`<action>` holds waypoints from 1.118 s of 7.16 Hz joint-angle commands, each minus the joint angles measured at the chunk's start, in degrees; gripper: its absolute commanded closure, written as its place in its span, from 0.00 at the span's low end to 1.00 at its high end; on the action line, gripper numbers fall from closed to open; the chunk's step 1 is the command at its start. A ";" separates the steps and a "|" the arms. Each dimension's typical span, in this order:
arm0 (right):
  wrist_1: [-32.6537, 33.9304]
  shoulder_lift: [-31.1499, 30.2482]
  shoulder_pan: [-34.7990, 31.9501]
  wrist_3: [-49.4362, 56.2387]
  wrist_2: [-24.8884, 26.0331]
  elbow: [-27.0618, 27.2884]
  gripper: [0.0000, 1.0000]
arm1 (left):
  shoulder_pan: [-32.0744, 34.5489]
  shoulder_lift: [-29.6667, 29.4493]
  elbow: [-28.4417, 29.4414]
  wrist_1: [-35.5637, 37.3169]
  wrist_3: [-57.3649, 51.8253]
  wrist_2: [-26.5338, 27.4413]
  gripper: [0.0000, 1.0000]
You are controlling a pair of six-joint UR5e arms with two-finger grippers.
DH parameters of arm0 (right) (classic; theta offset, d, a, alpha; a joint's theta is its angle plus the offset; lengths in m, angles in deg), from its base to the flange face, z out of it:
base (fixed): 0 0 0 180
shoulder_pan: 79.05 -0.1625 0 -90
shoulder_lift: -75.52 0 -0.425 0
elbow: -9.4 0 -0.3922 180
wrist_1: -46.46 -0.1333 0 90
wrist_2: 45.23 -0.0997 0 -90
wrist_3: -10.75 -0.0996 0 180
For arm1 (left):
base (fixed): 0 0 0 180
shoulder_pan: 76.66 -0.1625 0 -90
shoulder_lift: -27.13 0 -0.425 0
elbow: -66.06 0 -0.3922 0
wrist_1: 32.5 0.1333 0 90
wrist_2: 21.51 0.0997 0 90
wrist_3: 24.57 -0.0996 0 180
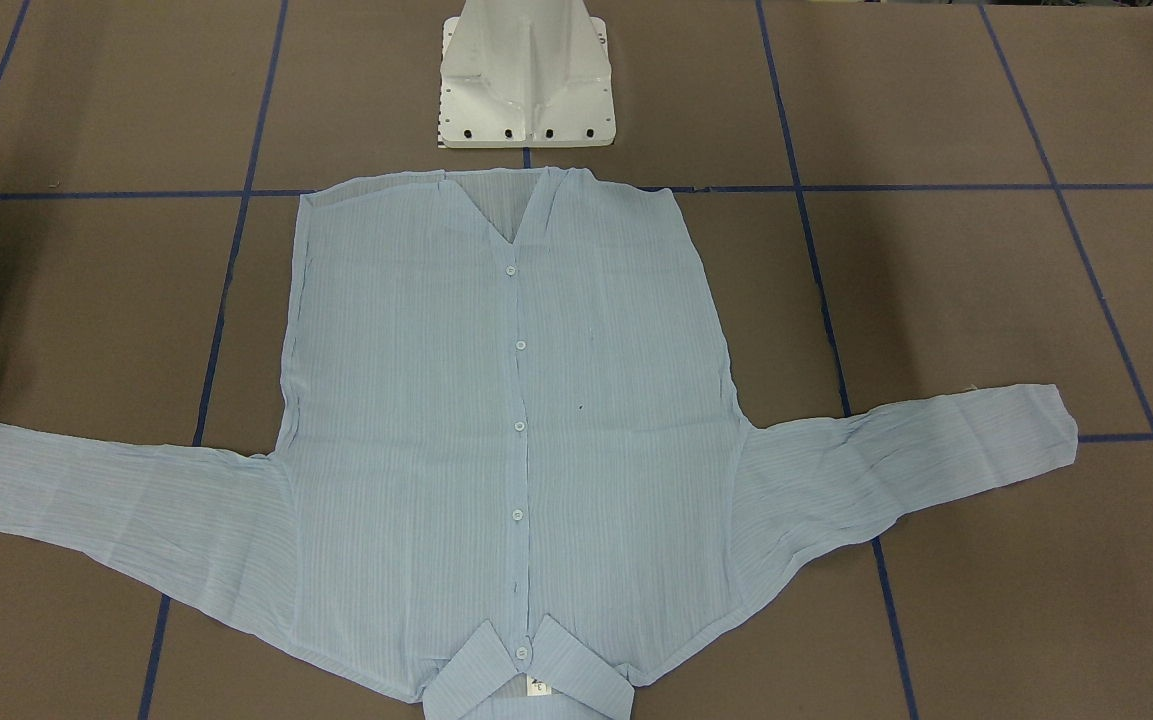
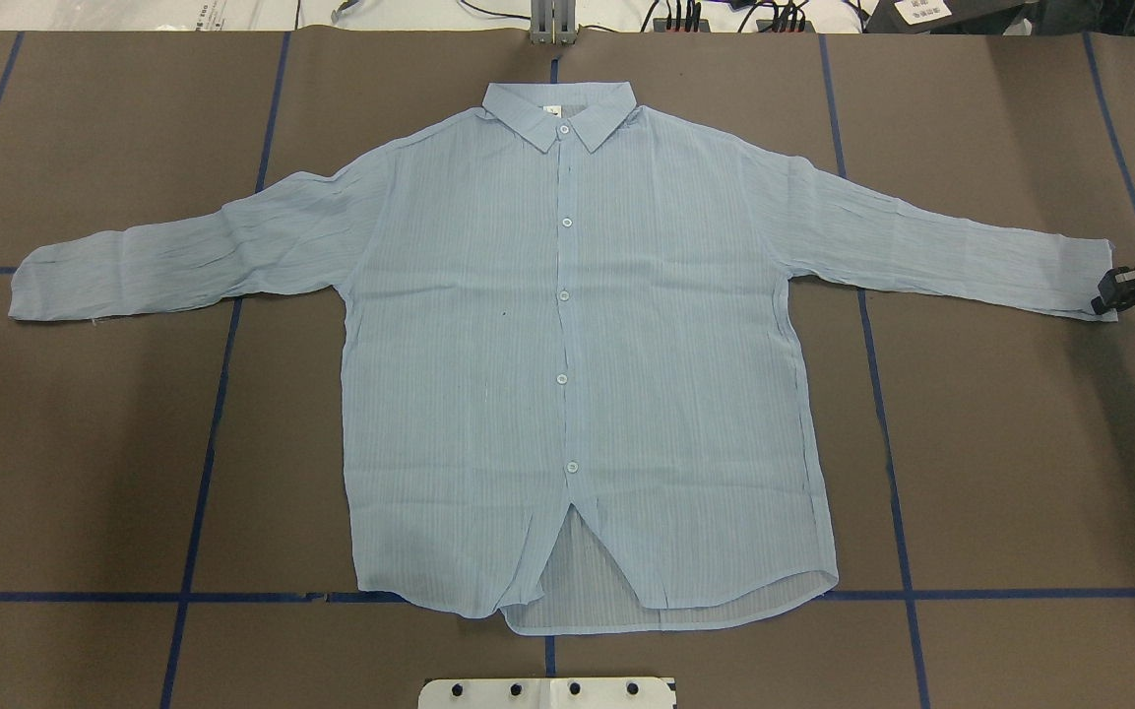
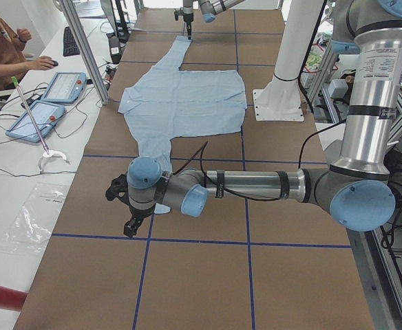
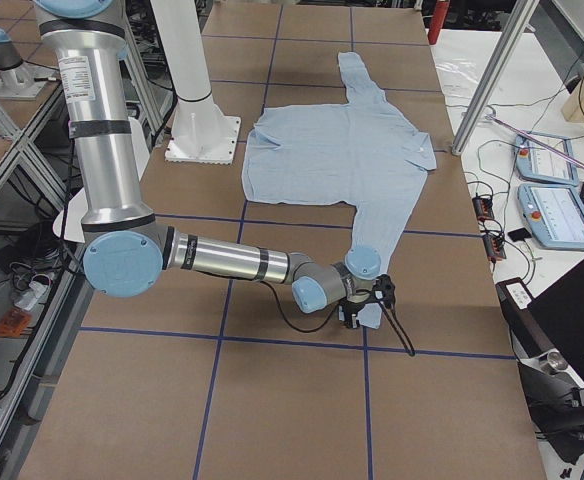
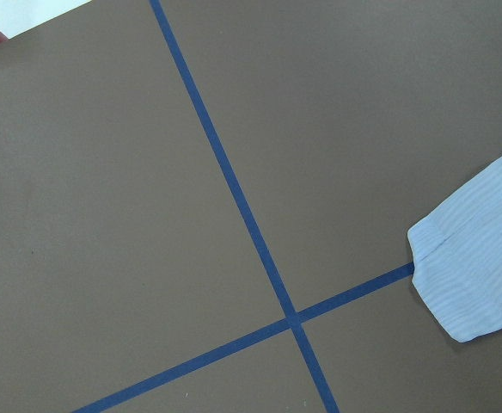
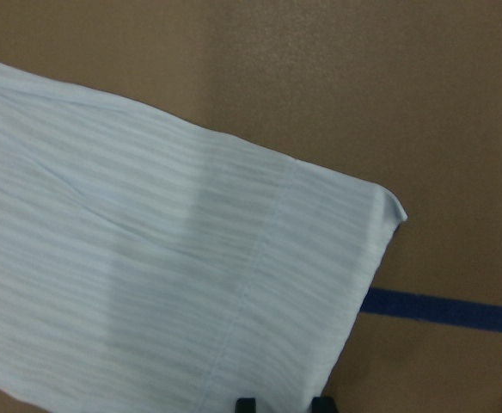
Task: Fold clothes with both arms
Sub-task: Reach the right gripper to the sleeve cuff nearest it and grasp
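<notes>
Lying flat on the brown counter (image 2: 1020,473), the shirt (image 2: 567,345) is spread front up and buttoned. Its collar (image 2: 559,110) is on the side away from the robot and its hem (image 2: 665,611) is near the white pedestal (image 1: 526,75). Both sleeves reach out to the sides.

Out at the right cuff (image 2: 1084,281) sits the right gripper (image 2: 1110,293), down low at the cloth's end. The right wrist view gives the close look: two black fingers (image 6: 246,405) stand apart with a clear gap between them. Their tips are right at the cuff's end edge, and striped cloth shows in the gap. Whether they touch the cloth cannot be told.

Over on the other side, the left gripper (image 3: 128,228) hangs just beside the left cuff (image 5: 470,267), its arm stretched high over the counter. Its fingers show only from the side camera, so apart or together cannot be told. The left wrist view catches that cuff's end lying over a blue tape line (image 5: 234,189), with bare counter around it.

A person (image 3: 1,48) sits at the white desk beside the counter.
</notes>
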 commanded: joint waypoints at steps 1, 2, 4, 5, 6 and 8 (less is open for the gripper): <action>0.04 0.63 0.43 0.10 0.03 0.03 0.91 | 0.00 -0.09 0.02 0.00 0.00 0.00 0.00; 0.22 1.33 0.34 0.10 -0.23 0.20 1.00 | 0.00 -0.18 0.02 0.00 0.09 0.00 0.00; -0.22 0.73 -0.27 0.18 -1.89 4.82 1.00 | 0.00 -0.35 -0.16 -0.09 3.07 -0.08 0.00; 0.48 0.90 -0.53 0.01 -3.73 8.69 1.00 | 0.00 -0.35 -0.16 -0.35 3.16 0.00 0.00; 0.48 1.42 -1.49 -0.08 -8.19 11.43 1.00 | 0.00 -0.26 -0.16 -0.70 3.25 0.00 0.00; 0.48 5.26 -1.42 -12.91 -11.39 18.54 1.00 | 0.09 -0.18 -0.07 -0.70 3.25 0.00 0.00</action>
